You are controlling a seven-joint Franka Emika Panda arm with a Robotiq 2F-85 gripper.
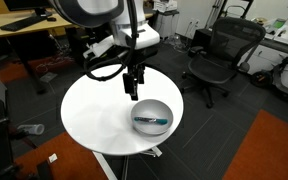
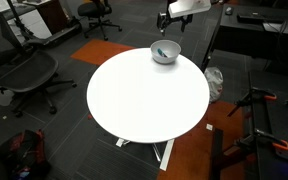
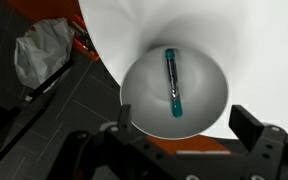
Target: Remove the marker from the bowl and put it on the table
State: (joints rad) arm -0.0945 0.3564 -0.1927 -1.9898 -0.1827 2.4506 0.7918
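Observation:
The marker (image 3: 172,82), a slim dark stick with a teal end, lies inside the silvery bowl (image 3: 142,100). The bowl (image 1: 151,117) stands near the edge of the round white table (image 1: 94,110); it also shows in an exterior view (image 2: 165,52) with the marker (image 2: 162,52) as a small teal streak. My gripper (image 1: 132,93) hangs above the bowl and a little to its side, apart from it. In the wrist view its two dark fingers (image 3: 184,125) stand wide apart and empty, with the bowl between and below them.
Black office chairs (image 1: 222,55) stand around the table, and wooden desks (image 1: 29,25) at the back. A crumpled bag (image 3: 42,52) lies on the dark floor beside the table. An orange floor patch (image 2: 189,150) lies to the side of the table's pedestal.

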